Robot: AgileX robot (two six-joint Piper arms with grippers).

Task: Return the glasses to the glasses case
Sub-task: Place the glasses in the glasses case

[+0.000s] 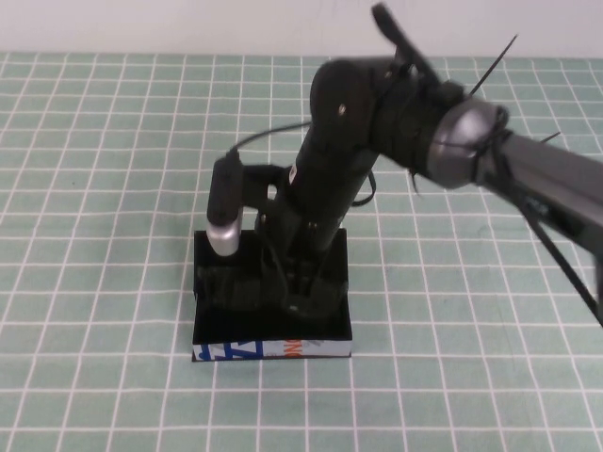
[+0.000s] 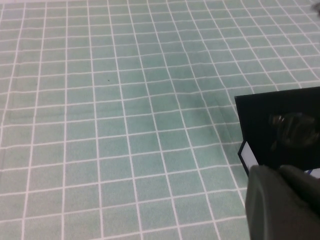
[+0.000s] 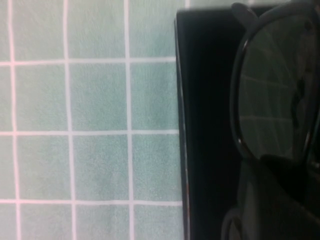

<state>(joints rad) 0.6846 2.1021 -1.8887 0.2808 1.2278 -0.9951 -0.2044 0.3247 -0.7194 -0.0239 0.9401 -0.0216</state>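
The black glasses case (image 1: 273, 349) lies open on the green checked cloth, its white side with blue and orange marks facing me. My right gripper (image 1: 297, 299) reaches down above the case. In the right wrist view the glasses (image 3: 272, 85) show one black-framed lens over the case's black lining (image 3: 205, 125), right against my dark fingers (image 3: 280, 200), which look shut on the frame. In the high view the glasses show faintly over the case. My left gripper (image 2: 285, 202) shows only in the left wrist view, low in the picture, near a corner of the case (image 2: 270, 120).
The green cloth with a white grid (image 1: 113, 188) covers the table all round the case. The right arm (image 1: 528, 169) stretches in from the right, above the cloth. A silver camera barrel (image 1: 224, 235) hangs over the case's left back corner.
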